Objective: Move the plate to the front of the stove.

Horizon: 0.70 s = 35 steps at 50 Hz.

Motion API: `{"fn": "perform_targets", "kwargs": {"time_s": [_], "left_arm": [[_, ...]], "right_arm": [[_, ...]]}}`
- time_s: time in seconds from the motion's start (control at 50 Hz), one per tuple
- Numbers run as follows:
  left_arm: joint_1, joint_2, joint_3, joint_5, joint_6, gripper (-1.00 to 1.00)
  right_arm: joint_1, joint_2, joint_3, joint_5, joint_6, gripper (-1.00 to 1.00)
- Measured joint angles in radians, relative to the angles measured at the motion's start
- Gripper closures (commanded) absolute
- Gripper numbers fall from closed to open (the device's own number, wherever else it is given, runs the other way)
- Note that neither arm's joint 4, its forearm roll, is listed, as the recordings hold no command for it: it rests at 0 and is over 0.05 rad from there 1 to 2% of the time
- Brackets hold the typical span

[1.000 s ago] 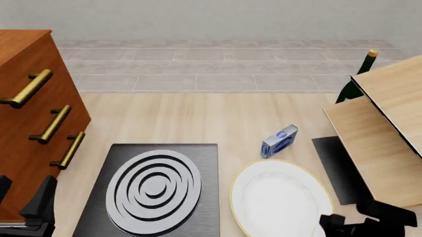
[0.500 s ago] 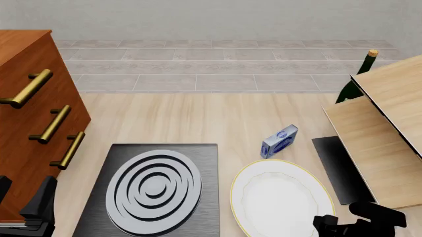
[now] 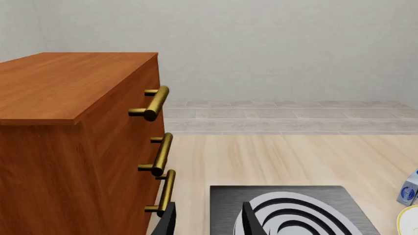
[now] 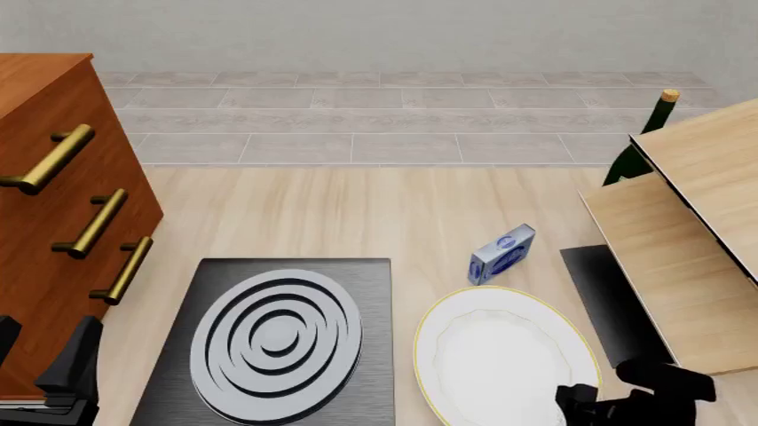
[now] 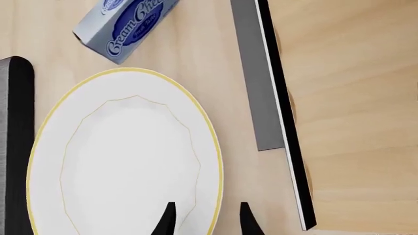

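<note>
The pale wooden desk [image 4: 355, 213] carries a flat dark grey square stove [image 4: 284, 333] with a ringed burner. Just right of it lies the large round white plate with a gold rim [image 4: 503, 359], not yet moved. The right hand [image 5: 205, 218] straddles its near rim, fingers apart, ungripped. The left hand [image 3: 207, 220] hangs open beside the stove.

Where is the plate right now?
In the front view the plate lies on the table right of the stove, just nearer than the cream cheese box.
</note>
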Motion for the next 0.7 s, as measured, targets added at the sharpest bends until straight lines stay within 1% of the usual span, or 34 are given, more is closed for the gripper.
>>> {"fn": "perform_targets", "kwargs": {"time_s": [0.04,0.06,0.1,0.24,0.48,0.54,0.7], "left_arm": [[0.0,0.0,0.0,0.0,0.0,-1.0],[0.0,0.0,0.0,0.0,0.0,-1.0],[0.0,0.0,0.0,0.0,0.0,-1.0],[0.0,0.0,0.0,0.0,0.0,-1.0],[0.0,0.0,0.0,0.0,0.0,-1.0],[0.0,0.0,0.0,0.0,0.0,-1.0],[0.0,0.0,0.0,0.0,0.0,-1.0]], "right_arm": [[-0.003,0.0,0.0,-0.003,0.006,-1.0],[-0.006,-0.001,0.0,-0.004,0.009,1.0],[-0.006,-0.008,-0.006,-0.008,0.022,1.0],[-0.016,-0.041,-0.011,0.0,0.028,1.0],[-0.02,-0.145,-0.013,0.061,0.022,1.0],[-0.019,-0.182,-0.017,0.091,0.023,1.0],[-0.001,-0.312,-0.041,0.206,0.021,1.0]]}}
